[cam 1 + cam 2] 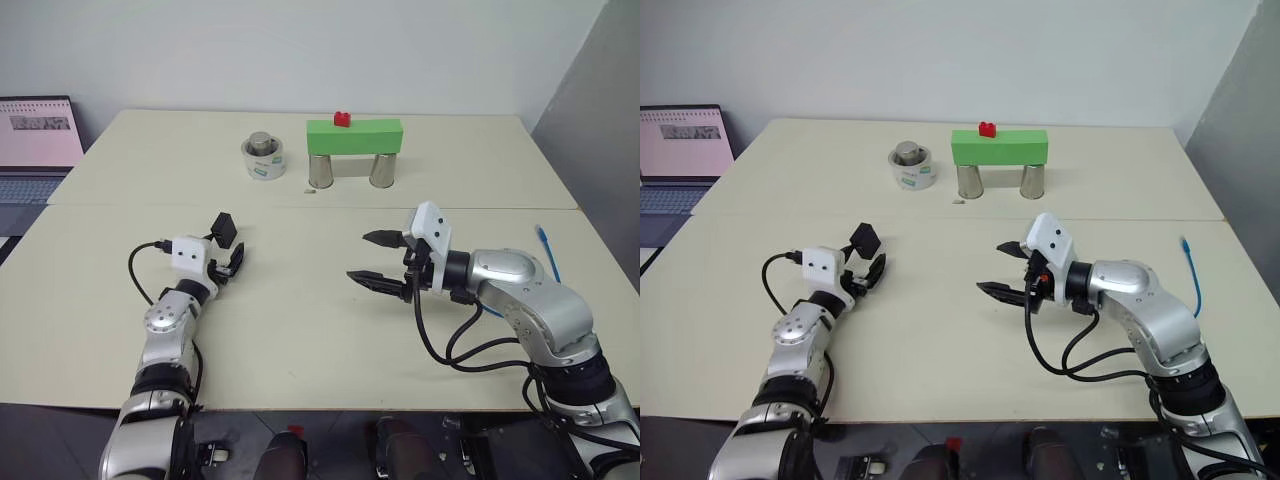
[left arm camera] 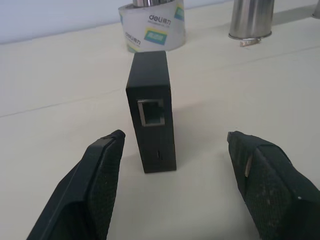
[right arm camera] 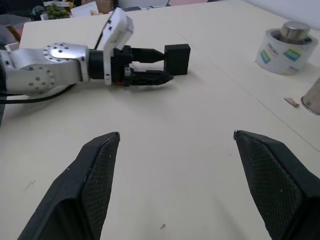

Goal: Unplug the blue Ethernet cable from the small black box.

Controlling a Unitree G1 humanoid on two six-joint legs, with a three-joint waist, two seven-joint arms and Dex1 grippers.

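Observation:
The small black box (image 1: pixel 225 229) stands on edge on the table, its port (image 2: pixel 150 112) empty and facing my left gripper (image 1: pixel 230 262). That gripper is open, and its fingers (image 2: pixel 95 180) sit just short of the box on either side without touching it. The blue Ethernet cable (image 1: pixel 548 255) lies on the table at the far right, partly hidden behind my right arm and apart from the box. My right gripper (image 1: pixel 358 256) hovers open over the middle of the table with nothing in it. It points toward the left gripper (image 3: pixel 150 70) and the box (image 3: pixel 177 58).
At the back stand a green block (image 1: pixel 354 136) resting on two metal cans with a small red piece on top, and a tape roll (image 1: pixel 263 158) with a metal weight in it. A laptop (image 1: pixel 35 145) sits at the far left. A grey wall (image 1: pixel 600 130) borders the right side.

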